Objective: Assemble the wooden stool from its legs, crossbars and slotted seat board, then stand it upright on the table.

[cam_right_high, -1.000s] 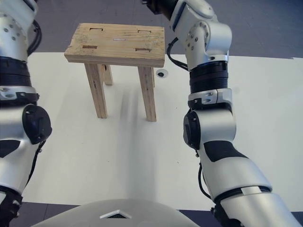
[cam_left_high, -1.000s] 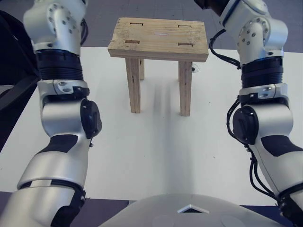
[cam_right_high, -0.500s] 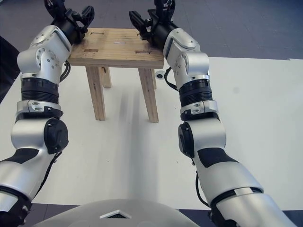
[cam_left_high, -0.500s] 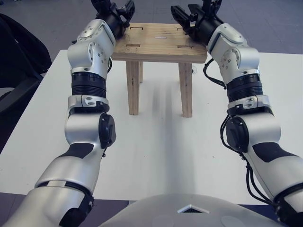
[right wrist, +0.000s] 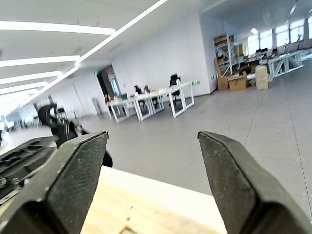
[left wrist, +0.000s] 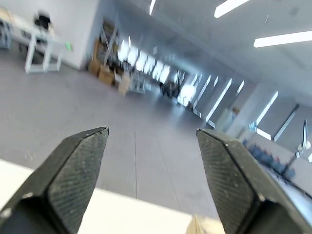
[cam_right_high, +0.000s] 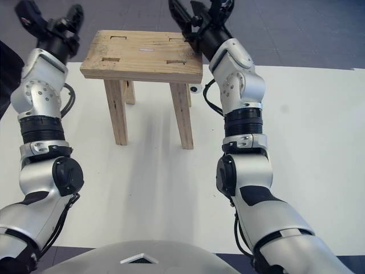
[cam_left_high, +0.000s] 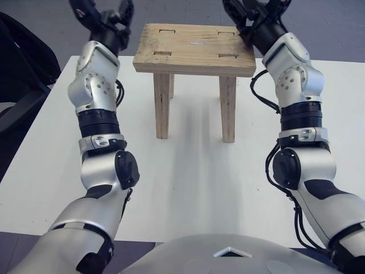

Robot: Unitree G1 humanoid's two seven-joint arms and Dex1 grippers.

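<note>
The wooden stool (cam_left_high: 194, 50) stands upright on the white table (cam_left_high: 188, 182), all of its legs under the slotted seat board (cam_right_high: 142, 54). My left gripper (cam_left_high: 102, 10) is raised just off the seat's far left corner, open and holding nothing. My right gripper (cam_left_high: 256, 8) hovers open over the seat's far right corner, clear of the wood. In the left wrist view the left gripper (left wrist: 151, 131) spreads wide, with a stool corner (left wrist: 204, 225) below it. The right gripper (right wrist: 151, 134) is spread above the seat board (right wrist: 136, 214) in the right wrist view.
A small round fitting (cam_right_high: 195, 88) sits in the table behind the stool. A dark object (cam_left_high: 23, 63) stands beyond the table's left edge. Bare table lies in front of the stool and on both sides.
Half a second ago both grippers were close to the seat's far corners. They have since come down lower. The stool has stayed put.
</note>
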